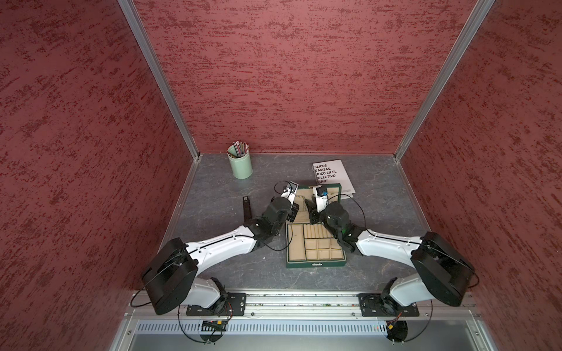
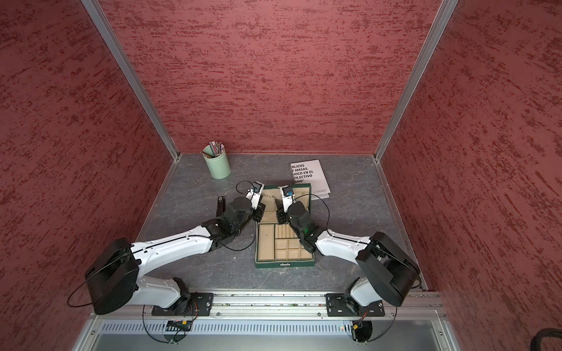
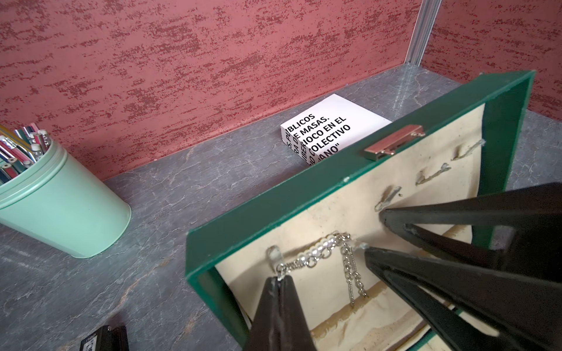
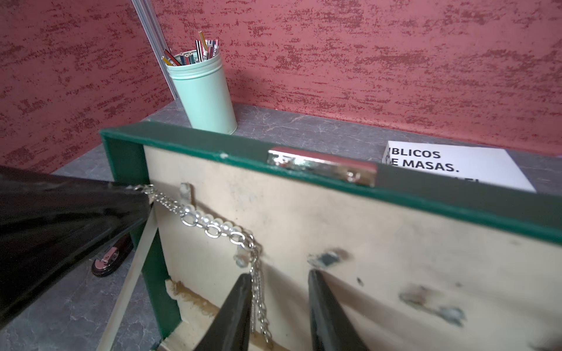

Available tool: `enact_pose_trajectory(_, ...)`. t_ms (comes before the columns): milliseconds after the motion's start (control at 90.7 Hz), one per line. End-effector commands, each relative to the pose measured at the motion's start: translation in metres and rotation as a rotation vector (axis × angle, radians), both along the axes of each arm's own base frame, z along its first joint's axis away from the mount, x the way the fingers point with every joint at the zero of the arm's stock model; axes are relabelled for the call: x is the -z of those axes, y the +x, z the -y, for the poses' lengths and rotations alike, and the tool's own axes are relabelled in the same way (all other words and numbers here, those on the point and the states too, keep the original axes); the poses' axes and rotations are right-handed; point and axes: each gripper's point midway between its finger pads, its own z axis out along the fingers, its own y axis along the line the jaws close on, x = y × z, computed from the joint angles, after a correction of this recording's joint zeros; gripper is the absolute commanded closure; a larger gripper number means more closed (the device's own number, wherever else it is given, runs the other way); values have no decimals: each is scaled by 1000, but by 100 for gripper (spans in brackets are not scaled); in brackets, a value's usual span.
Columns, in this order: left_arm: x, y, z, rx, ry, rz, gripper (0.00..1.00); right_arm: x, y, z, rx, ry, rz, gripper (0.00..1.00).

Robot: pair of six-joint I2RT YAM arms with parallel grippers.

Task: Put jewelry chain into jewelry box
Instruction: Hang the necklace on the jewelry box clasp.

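Hanging inside the raised beige-lined lid of the dark green rectangular jewelry box (image 4: pixel 197 142), the thin silvery link chain (image 4: pixel 209 229) drapes over a small clear lid hook (image 4: pixel 241 258). One end is pinched by the left gripper (image 3: pixel 278 278), its jaws pressed together. The right gripper (image 4: pixel 279 275) is spread, one finger just beside the dangling links.

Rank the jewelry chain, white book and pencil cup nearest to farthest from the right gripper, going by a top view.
1. jewelry chain: hanging right beside the right gripper.
2. white book: back right.
3. pencil cup: back left, clearly farthest.
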Motion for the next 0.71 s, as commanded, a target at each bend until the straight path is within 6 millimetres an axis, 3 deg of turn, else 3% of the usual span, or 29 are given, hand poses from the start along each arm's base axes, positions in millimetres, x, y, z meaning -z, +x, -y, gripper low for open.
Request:
enact_pose_trajectory(0,4,-5,-2,-5,19,-5,100,-4,-8,11,0,-16,-16,57)
enact_pose_trajectory(320,24,-15,-8,-28,59,-53,100,-22,-26,37,38,-15,-1,52)
enact_pose_trajectory(694,46,-33,-4,-9,80,-104,100,-23,-28,44,63,-20,8,52)
